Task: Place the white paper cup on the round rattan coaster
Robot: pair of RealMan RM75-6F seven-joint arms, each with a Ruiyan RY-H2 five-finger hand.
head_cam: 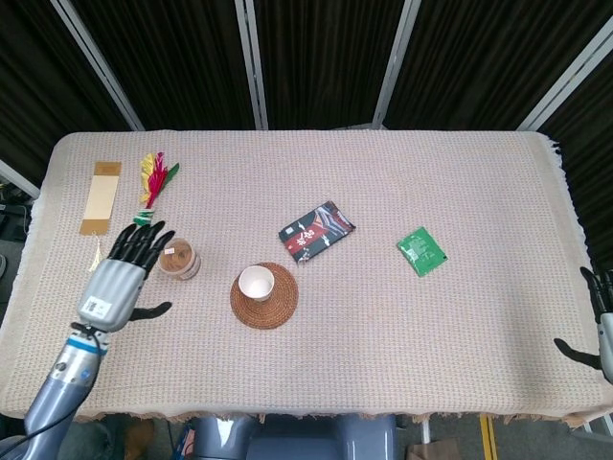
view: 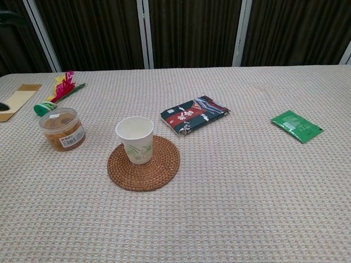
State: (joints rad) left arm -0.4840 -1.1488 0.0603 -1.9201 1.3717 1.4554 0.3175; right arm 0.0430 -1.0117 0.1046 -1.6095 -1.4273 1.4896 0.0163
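Note:
The white paper cup [head_cam: 256,283] [view: 135,139] stands upright on the round rattan coaster [head_cam: 272,301] [view: 151,168], a little left of its middle. My left hand [head_cam: 120,279] is well to the left of the cup, above the table near the front left, fingers spread and holding nothing. At the right edge of the head view only a small part of my right hand [head_cam: 595,324] shows, with dark fingertips; how it stands is unclear. Only dark fingertips of my left hand appear in the chest view, at its left edge.
A clear plastic jar [head_cam: 178,259] [view: 62,129] sits left of the coaster, close to my left hand. A dark snack packet [head_cam: 316,231] lies behind the coaster, a green packet [head_cam: 421,251] to the right. A feather toy [head_cam: 153,182] and a bookmark [head_cam: 100,196] lie far left.

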